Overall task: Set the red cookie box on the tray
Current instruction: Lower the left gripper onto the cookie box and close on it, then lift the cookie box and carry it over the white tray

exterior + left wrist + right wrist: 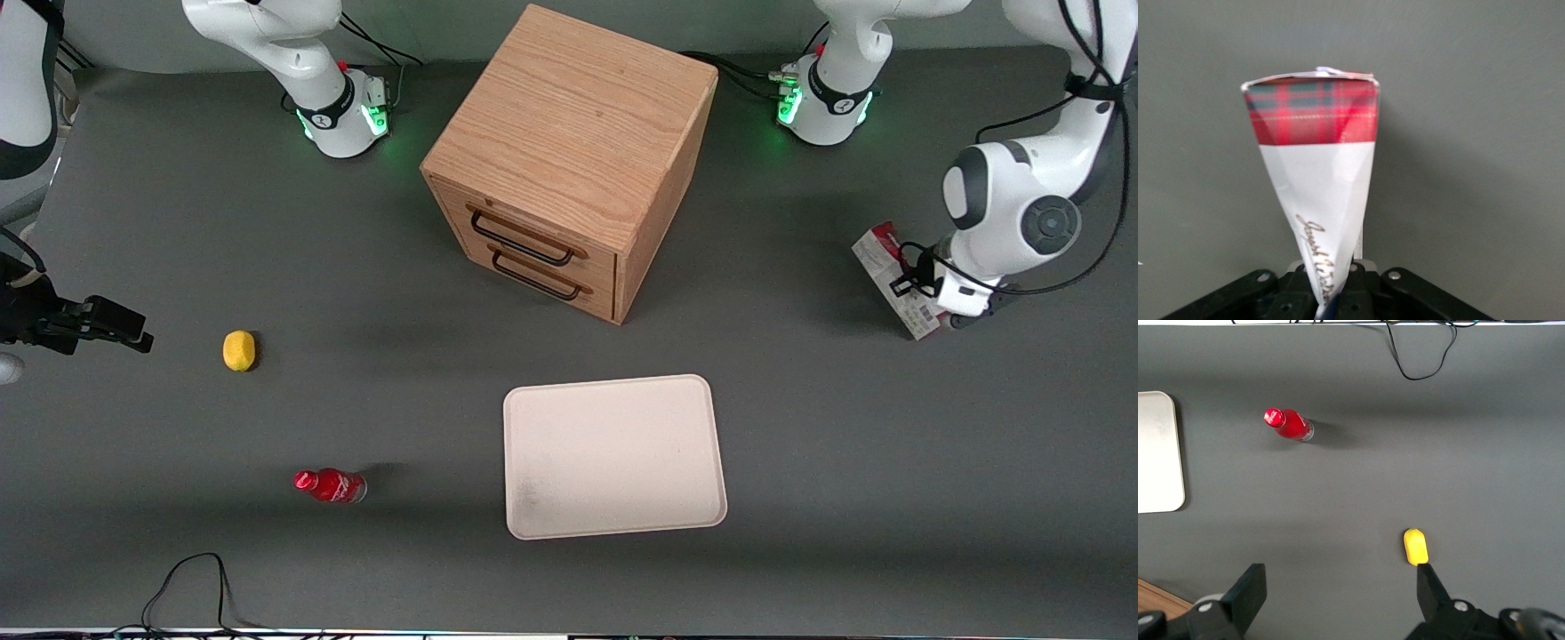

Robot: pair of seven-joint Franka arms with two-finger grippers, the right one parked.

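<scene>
Gripper, right edge of front frame, clamped on cookie box, well apart from tray.

surface: dark grey tabletop | furniture: oak two-drawer cabinet | light: soft, even

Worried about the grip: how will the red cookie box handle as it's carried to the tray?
The red cookie box looks like thin card, likely light and crushable. The claw pinches only the middle, so it may pivot or slip. Flat faces mean it shouldn't roll on the tray.
</scene>
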